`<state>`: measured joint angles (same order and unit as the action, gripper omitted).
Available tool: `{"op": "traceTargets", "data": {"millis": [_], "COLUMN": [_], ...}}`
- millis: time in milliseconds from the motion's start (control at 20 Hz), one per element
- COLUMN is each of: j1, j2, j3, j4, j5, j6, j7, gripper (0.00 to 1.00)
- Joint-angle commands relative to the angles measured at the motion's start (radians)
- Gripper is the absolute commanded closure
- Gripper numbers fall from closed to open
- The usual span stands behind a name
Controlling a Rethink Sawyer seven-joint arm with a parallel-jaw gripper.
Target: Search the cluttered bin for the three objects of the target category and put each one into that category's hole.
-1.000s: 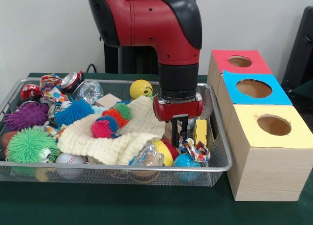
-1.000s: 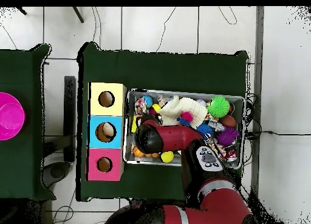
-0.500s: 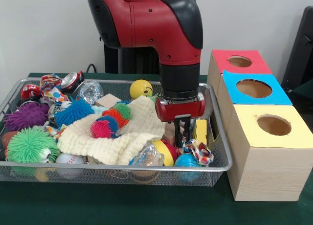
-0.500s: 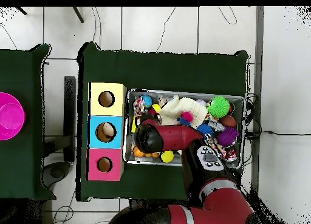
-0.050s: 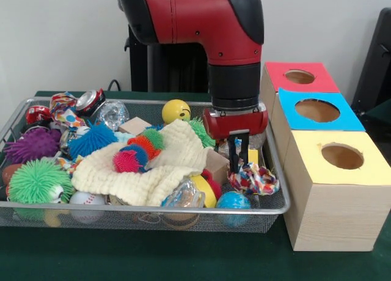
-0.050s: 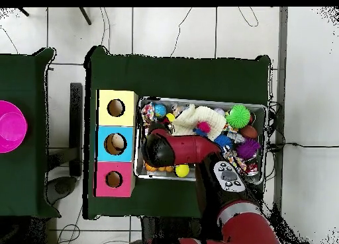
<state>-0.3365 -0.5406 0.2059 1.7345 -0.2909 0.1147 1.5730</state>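
Note:
In the front view my gripper [image 5: 237, 166] hangs over the right end of the wire basket [image 5: 183, 211], shut on a multicoloured cloth ring [image 5: 253, 178]. The ring dangles just above a blue ball [image 5: 233, 201] and beside a yellow block [image 5: 252, 156]. To the right stand three wooden boxes with round holes: red top [image 5: 299, 77], blue top [image 5: 316, 110], yellow top [image 5: 342, 156]. In the overhead view the arm [image 6: 179, 149] covers the gripper but not the ring; the yellow [image 6: 116, 108], blue [image 6: 116, 143] and red [image 6: 114, 179] boxes sit left of the basket.
The basket also holds a cream cloth [image 5: 146, 168], a green spiky ball [image 5: 38, 180], a blue spiky ball [image 5: 91, 139], a purple spiky ball [image 5: 32, 145], a yellow smiley ball [image 5: 176, 111], a can [image 5: 90, 101] and a baseball [image 5: 87, 200]. A pink bowl [image 6: 11, 125] sits on the far-left table in the overhead view.
The gripper has shifted right and risen a little, lifting the cloth ring off the pile. The blue ball beneath it now shows fully.

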Motion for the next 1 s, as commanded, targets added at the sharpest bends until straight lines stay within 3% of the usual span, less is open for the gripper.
{"op": "traceTargets", "data": {"millis": [50,700,1000], "j1": [-0.016,0.030,0.060], "j2": [-0.107,-0.239,-0.281], "j3": [0.087,0.043,0.044], "j4": [0.050,0.009,-0.001], "j5": [0.076,0.102,0.146], "j6": [0.198,0.355,0.416], "j7": [0.112,0.087,0.118], "gripper": [1.00,1.00,1.00]}}
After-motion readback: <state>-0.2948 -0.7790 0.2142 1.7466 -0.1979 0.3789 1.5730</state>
